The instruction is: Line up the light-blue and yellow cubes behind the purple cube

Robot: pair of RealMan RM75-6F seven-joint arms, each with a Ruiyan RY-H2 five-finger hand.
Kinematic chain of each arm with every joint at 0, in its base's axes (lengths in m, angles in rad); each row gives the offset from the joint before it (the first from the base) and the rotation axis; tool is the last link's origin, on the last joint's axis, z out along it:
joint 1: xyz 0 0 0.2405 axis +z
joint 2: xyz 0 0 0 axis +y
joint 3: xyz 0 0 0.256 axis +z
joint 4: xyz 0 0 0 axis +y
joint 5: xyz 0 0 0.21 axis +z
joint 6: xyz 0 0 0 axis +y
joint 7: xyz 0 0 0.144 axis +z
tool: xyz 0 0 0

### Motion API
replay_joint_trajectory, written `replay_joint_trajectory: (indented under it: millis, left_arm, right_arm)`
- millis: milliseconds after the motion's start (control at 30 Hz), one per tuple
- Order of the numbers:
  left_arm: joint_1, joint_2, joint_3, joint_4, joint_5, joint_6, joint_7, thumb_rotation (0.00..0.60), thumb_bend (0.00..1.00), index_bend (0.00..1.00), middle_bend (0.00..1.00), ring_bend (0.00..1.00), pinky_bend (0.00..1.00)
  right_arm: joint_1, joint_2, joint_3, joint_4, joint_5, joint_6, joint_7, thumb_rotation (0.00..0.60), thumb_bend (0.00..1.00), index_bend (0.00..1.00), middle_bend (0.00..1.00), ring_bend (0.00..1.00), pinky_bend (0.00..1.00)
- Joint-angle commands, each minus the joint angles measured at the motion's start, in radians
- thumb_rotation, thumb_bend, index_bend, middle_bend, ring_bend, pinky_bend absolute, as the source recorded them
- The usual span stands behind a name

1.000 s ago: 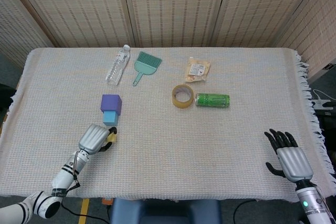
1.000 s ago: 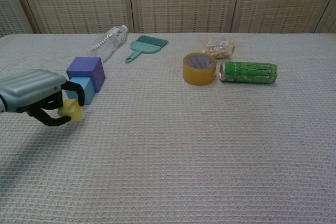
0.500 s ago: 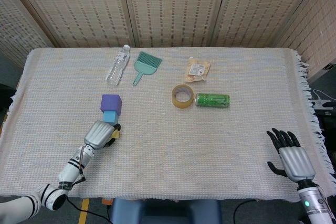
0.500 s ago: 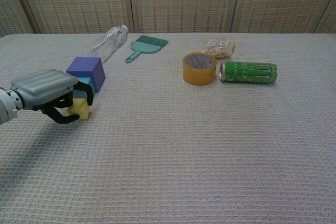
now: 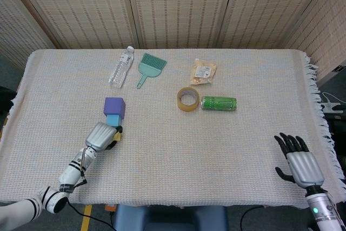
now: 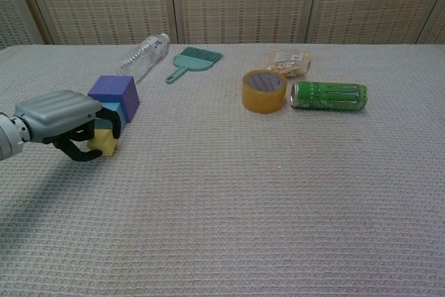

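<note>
Yellow cube (image 6: 106,142) is gripped by the curled left hand (image 6: 61,121), just near of the blue cube (image 5: 113,119), which touches the purple cube (image 6: 112,93). Three cubes are counted. Right hand (image 5: 300,162) is held empty, fingers spread, near the right edge. One bottle (image 5: 120,66) and one can (image 5: 219,103) are laid farther off.
</note>
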Motion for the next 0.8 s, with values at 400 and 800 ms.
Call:
replay_joint_trajectory:
  millis: [400, 800]
  left_arm:
    - [-0.006, 0.008, 0.015, 0.013, -0.001, -0.004, -0.032, 0.6, 0.38, 0.37, 1.0, 1.0, 1.0]
    - [0.017, 0.046, 0.042, -0.062, 0.032, 0.058, 0.0, 0.6, 0.38, 0.36, 1.0, 1.0, 1.0]
  right_arm:
    - [0.005, -0.007, -0.001, -0.005, 0.013, -0.007, -0.028, 0.525, 0.07, 0.0, 0.0, 0.0, 0.0]
    - [0.005, -0.003, -0.003, -0.012, 0.014, -0.007, -0.026, 0.525, 0.07, 0.0, 0.0, 0.0, 0.0]
